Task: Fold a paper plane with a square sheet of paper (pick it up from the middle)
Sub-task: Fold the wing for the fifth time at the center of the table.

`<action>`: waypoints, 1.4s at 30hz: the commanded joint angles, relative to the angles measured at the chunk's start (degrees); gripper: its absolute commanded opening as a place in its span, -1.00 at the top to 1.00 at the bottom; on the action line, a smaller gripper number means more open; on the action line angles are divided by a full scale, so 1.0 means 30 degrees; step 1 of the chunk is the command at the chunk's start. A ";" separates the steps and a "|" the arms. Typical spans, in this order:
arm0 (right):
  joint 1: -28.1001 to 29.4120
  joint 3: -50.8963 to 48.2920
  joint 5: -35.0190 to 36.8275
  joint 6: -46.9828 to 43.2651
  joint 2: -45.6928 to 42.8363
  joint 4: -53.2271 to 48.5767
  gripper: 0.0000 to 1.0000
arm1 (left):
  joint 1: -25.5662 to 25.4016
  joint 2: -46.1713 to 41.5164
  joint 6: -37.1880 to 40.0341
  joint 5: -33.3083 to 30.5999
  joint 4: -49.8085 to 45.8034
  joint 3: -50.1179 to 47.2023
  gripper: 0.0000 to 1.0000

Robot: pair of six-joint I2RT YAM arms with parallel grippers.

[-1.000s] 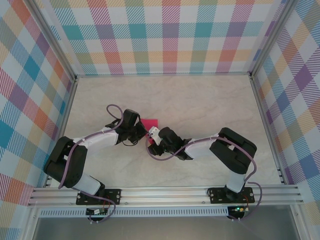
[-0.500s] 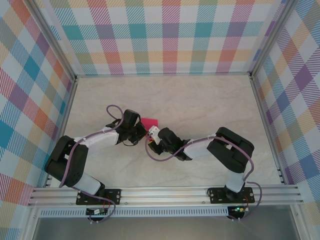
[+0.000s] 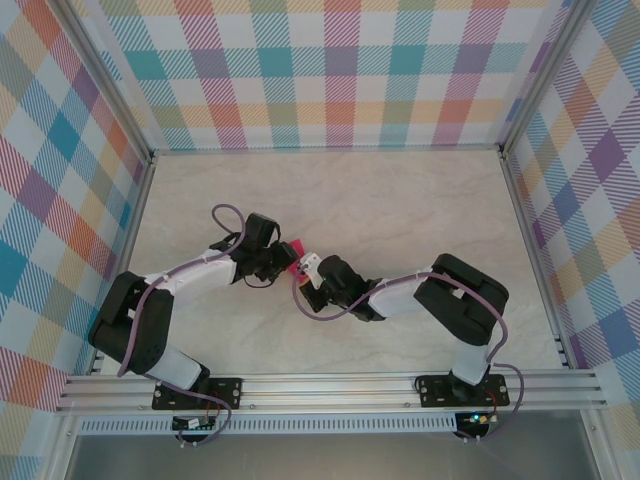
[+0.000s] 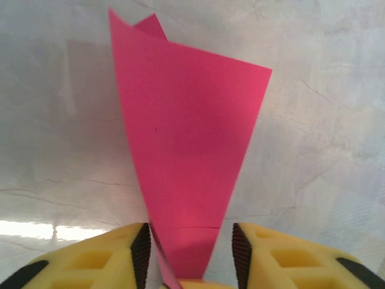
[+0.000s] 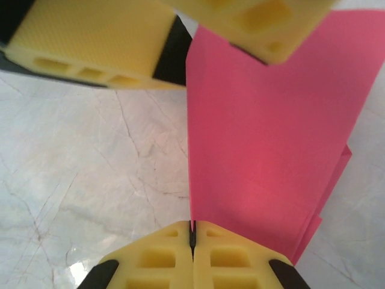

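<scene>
**Right gripper pinches the folded paper; left jaws stand apart around it**

At the near edge of the table (image 3: pixel 420 200), both arms are bolted to a metal rail (image 3: pixel 330 385) and reach inward until their tips meet a little left of the table's middle, about midway between its near and far edges.

The right gripper (image 5: pixel 192 241) is clenched. Its two yellow fingers press flat against each other on the lower edge of the pink paper (image 5: pixel 271 150), which stands up from them as a folded sheet with a second layer showing along its right side.

The left gripper (image 4: pixel 191 260) is released. Its yellow fingers (image 4: pixel 255 256) stand apart with the paper's narrow end passing between them. The paper runs close along the left pad, with a gap on the other side.

From above, a small pink corner of the paper (image 3: pixel 294 247) shows just beyond the two tips, over the pale marbled table top. Checked walls (image 3: pixel 340 80) rise at the far edge and both sides.
</scene>
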 commanded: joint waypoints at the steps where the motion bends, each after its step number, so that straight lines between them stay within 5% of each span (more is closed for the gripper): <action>1: -0.0592 -0.0307 -0.1969 0.1414 -0.0379 0.0014 0.96 | 0.0693 -0.1179 0.0756 -0.0627 -0.1035 0.0262 0.05; 14: -0.3880 -0.0141 -0.8454 0.6115 -0.0195 0.0734 1.00 | 0.1633 -0.3156 0.2306 -0.0478 -0.0645 -0.1206 -0.32; 26: -0.4903 0.1726 -1.1850 0.8288 0.1488 -0.0068 1.00 | 0.1575 -0.3438 0.3544 0.1395 0.2781 -0.3504 -0.33; 42: -0.5538 0.2332 -1.3424 1.1727 0.3455 0.1963 1.00 | 0.1253 -0.2228 0.4715 0.1712 0.5452 -0.4416 -0.21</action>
